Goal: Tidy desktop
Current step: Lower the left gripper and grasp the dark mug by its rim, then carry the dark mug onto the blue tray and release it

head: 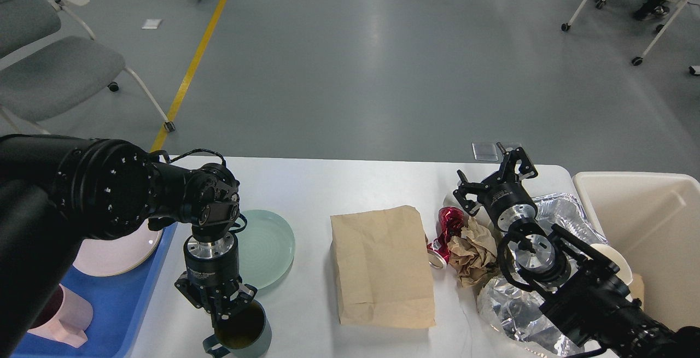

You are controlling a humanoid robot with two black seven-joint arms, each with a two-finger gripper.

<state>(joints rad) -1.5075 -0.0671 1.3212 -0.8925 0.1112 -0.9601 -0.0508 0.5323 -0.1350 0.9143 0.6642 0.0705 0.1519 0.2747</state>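
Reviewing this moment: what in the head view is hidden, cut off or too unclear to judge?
- Left gripper at the green mug: fingertips merge with the dark rim; grip unclear.
- Mug's base: cut by the bottom edge.
- Pink cup: partly behind the left arm.
- Foil: partly behind the right arm.

- A blue tray [147, 298] lay at the counter's left edge, carrying a pink plate [112, 257] and a pink mug [63, 320].
- A pale green plate [268, 246] sat just right of the tray.
- A dark teal mug [246, 336] stood at the near edge.
- A flat brown paper bag [383, 268] lay mid-counter.
- A crushed red can [445, 227] touched crumpled brown paper [473, 251].
- Crumpled foil [508, 306] lay toward the right edge.
- A cream bin [651, 232] stood past the right edge.
- Grey chairs [49, 68] stood on the floor beyond.
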